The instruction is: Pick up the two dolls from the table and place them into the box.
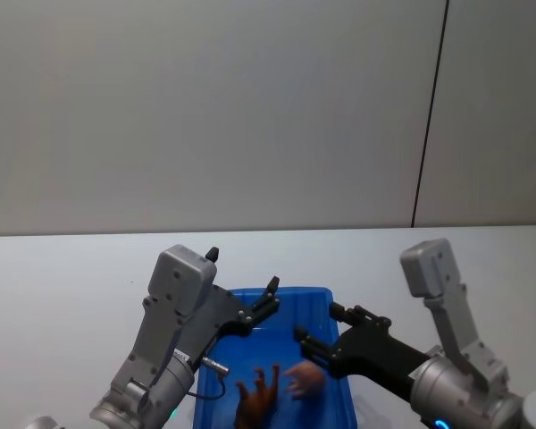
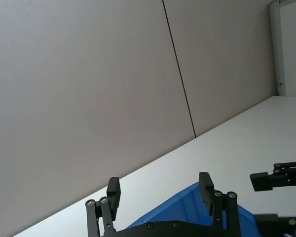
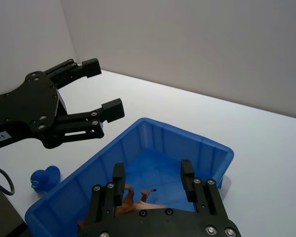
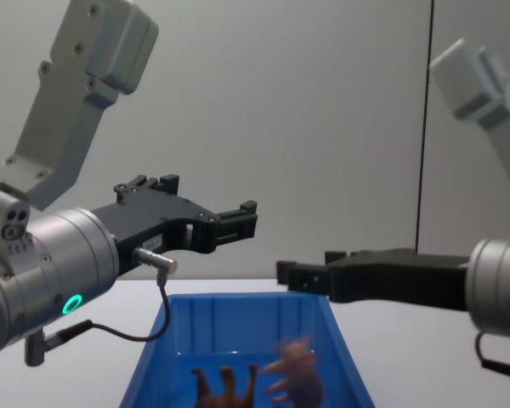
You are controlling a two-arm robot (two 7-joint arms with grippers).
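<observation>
The blue box (image 1: 277,296) stands on the white table (image 1: 62,277) between my arms. Both dolls lie inside it: the reddish-brown one (image 1: 256,399) to the left, the pale pink one (image 1: 305,380) beside it, blurred in the chest view (image 4: 294,379). My left gripper (image 1: 243,271) hovers open over the box's far left corner, holding nothing. My right gripper (image 1: 317,323) hangs open over the box's right side, just above the pink doll. In the right wrist view its own fingers (image 3: 118,178) frame the brown doll (image 3: 132,197), with the left gripper (image 3: 102,88) beyond.
A small blue toy (image 3: 44,179) sits on the table just outside the box's wall. A grey wall (image 1: 250,107) with a dark vertical seam rises behind the table. A cable (image 4: 119,331) loops under my left wrist.
</observation>
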